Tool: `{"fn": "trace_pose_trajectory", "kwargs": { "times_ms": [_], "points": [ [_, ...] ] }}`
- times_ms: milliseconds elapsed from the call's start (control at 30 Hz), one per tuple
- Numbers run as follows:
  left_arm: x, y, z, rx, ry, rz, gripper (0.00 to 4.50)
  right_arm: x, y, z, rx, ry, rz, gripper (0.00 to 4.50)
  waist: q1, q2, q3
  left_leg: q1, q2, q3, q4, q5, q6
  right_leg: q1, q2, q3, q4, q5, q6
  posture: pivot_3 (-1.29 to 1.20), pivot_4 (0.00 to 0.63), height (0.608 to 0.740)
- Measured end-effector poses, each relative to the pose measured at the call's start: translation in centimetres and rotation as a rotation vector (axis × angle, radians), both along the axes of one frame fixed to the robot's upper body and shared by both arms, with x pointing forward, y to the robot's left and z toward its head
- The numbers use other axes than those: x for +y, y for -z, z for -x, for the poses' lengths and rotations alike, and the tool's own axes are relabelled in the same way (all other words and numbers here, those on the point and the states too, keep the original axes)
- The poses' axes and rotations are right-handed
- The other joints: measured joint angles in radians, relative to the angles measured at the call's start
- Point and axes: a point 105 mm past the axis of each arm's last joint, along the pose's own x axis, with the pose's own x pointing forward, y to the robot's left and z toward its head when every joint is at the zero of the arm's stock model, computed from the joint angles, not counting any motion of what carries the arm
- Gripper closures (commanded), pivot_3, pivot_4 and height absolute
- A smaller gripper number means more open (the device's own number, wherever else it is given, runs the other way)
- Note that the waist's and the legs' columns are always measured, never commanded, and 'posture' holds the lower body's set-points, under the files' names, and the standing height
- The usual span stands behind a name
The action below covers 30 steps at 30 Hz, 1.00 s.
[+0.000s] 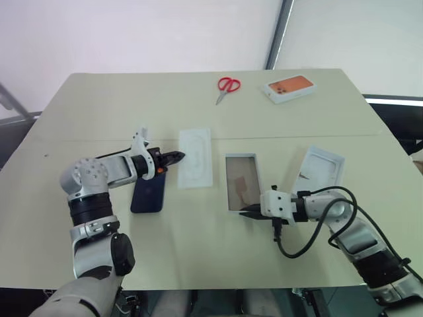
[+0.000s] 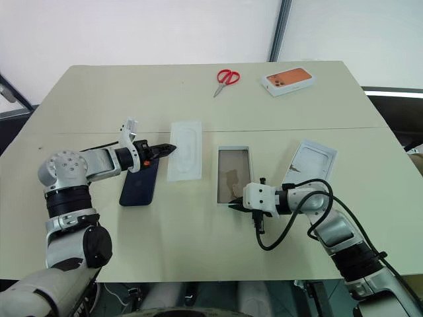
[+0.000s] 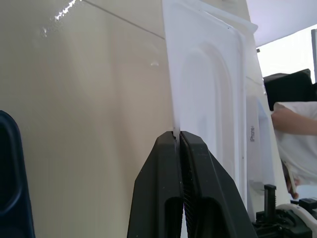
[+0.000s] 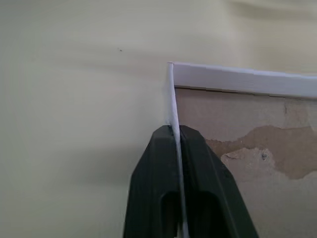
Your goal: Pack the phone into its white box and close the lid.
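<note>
On the beige table [image 1: 198,251], the left gripper [image 1: 180,157] reaches in from the left with its two black fingers pinched on the left edge of the thin white insert [image 1: 196,157] — the left wrist view shows the white edge caught between the pads [image 3: 195,163]. Just near and left of that gripper lies the phone [image 1: 148,191], dark navy, flat on the table, its far end hidden under the gripper's wrist.

The insert, with its oval outline, sits just right of the phone and left of the white box [image 1: 241,182]. The box lies open near the middle of the table, its brownish floor bare and patchy, nothing inside it.

At the near end of the box, the right gripper [image 1: 250,212] comes in from the right, its fingers clamped on the box's thin white wall close to a corner — in the right wrist view the wall runs straight between the two fingers [image 4: 198,148].

Right of the box, the lid [image 1: 322,168] rests with its outlined face up, slightly angled, apart from the box.

At the far side of the table lie red-handled scissors [image 1: 227,87] and, to their right, a white box bearing an orange phone picture [image 1: 289,88].
</note>
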Motion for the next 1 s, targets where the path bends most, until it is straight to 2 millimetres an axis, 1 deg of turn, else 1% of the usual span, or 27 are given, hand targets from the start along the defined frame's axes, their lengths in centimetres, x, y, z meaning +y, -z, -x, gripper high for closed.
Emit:
{"fn": "trace_pose_trajectory", "kwargs": {
  "times_ms": [100,133,200,267,433,467,500,567,600,700,800,867,967,1000],
  "points": [
    [-0.1,-0.4,0.0,-0.010,-0.001,0.022,4.50,0.6,0.0,0.0,0.000,-0.011,-0.013,4.48,0.000,0.000,0.000,0.000,0.000,0.000,0.000,0.000,0.000,0.000,0.000,0.000,0.000,0.000,0.000,0.00,0.150,0.740],
    [-0.2,-0.7,-0.1,-0.013,0.004,0.025,4.50,1.3,0.1,0.0,-0.001,-0.028,-0.018,4.48,-0.001,-0.001,0.000,0.000,0.000,0.000,0.000,0.000,0.000,0.000,0.001,0.000,0.000,0.000,0.000,0.00,0.150,0.740],
    [-1.0,-1.6,-0.2,-0.031,0.030,0.042,4.50,3.3,-0.1,-0.1,-0.019,-0.066,-0.050,4.48,-0.001,-0.001,0.000,0.000,0.000,0.000,0.000,0.000,-0.001,-0.001,0.001,0.000,0.000,0.000,0.000,0.00,0.150,0.740],
    [-1.9,-2.3,-0.3,-0.048,0.051,0.053,4.50,5.0,-0.4,-0.3,-0.036,-0.082,-0.081,4.48,-0.001,-0.001,0.000,0.000,0.000,0.000,0.000,0.001,-0.002,-0.001,0.001,0.000,0.000,0.000,0.000,0.00,0.150,0.740],
    [-1.7,-2.1,-0.3,-0.039,0.039,0.045,4.50,6.3,-0.5,-1.3,-0.006,-0.003,-0.127,4.48,0.000,-0.001,0.000,0.000,0.000,0.000,0.000,0.002,-0.003,-0.001,0.001,0.000,0.001,0.000,0.000,0.00,0.150,0.740],
    [-1.9,-2.1,-0.3,-0.037,0.045,0.048,4.50,6.5,-0.4,-1.5,0.001,0.015,-0.132,3.90,0.000,-0.001,0.000,0.000,0.000,-0.001,0.000,0.002,-0.003,-0.001,0.001,0.000,0.001,0.000,0.000,0.00,0.150,0.740],
    [-2.0,-2.1,-0.2,-0.037,0.050,0.052,4.50,6.5,-0.4,-1.7,0.004,0.026,-0.133,3.60,0.001,-0.001,0.000,0.000,0.000,-0.001,0.000,0.002,-0.003,-0.001,0.001,0.000,0.001,0.000,0.000,0.00,0.150,0.740],
    [-2.2,-1.9,-0.1,-0.031,0.055,0.053,4.50,6.6,-0.4,-1.9,-0.003,0.040,-0.134,2.61,0.000,-0.001,0.000,0.000,0.000,-0.001,0.000,0.002,-0.003,-0.001,0.001,0.000,0.001,0.000,0.000,0.00,0.150,0.740],
    [-2.2,-1.8,0.0,-0.028,0.055,0.052,4.50,6.5,-0.4,-2.0,-0.008,0.046,-0.130,2.14,0.000,-0.001,0.000,0.000,0.000,-0.001,0.000,0.002,-0.003,-0.001,0.001,0.000,0.001,0.000,0.000,0.00,0.150,0.740],
    [-2.4,-1.3,0.2,-0.015,0.061,0.051,4.50,5.6,-0.3,-1.9,-0.012,0.056,-0.108,2.14,0.001,-0.001,0.000,0.000,0.000,0.000,0.000,0.001,-0.002,-0.001,0.001,0.000,0.001,0.000,0.000,0.00,0.150,0.740],
    [-2.6,-1.0,0.3,-0.007,0.065,0.050,4.50,4.3,-1.0,-1.9,-0.006,0.085,-0.124,2.14,0.001,-0.001,0.000,0.000,0.000,-0.001,0.000,0.000,-0.001,-0.001,0.001,0.000,0.001,0.000,0.000,0.00,0.150,0.740],
    [-2.7,-1.0,0.4,-0.017,0.065,0.040,4.50,2.4,-1.9,-2.2,-0.028,0.119,-0.119,2.14,0.003,-0.001,0.000,-0.001,0.000,0.000,0.000,0.000,-0.001,-0.001,0.000,0.000,0.000,0.000,0.000,0.00,0.150,0.740],
    [-2.7,-0.7,0.4,-0.030,0.047,0.020,4.50,-1.6,-3.2,-2.6,-0.062,0.207,-0.106,2.14,0.004,-0.001,0.001,-0.001,0.000,0.000,0.000,-0.001,0.000,0.000,0.000,0.000,0.000,0.000,0.000,0.00,0.150,0.740],
    [-2.8,-0.6,0.4,-0.030,0.041,0.019,4.50,-2.2,-3.7,-2.6,-0.067,0.229,-0.121,2.14,0.003,-0.001,0.001,-0.001,0.000,0.000,0.000,-0.001,0.000,0.000,0.000,0.000,0.000,0.000,0.000,0.00,0.150,0.740]
  ]
}}
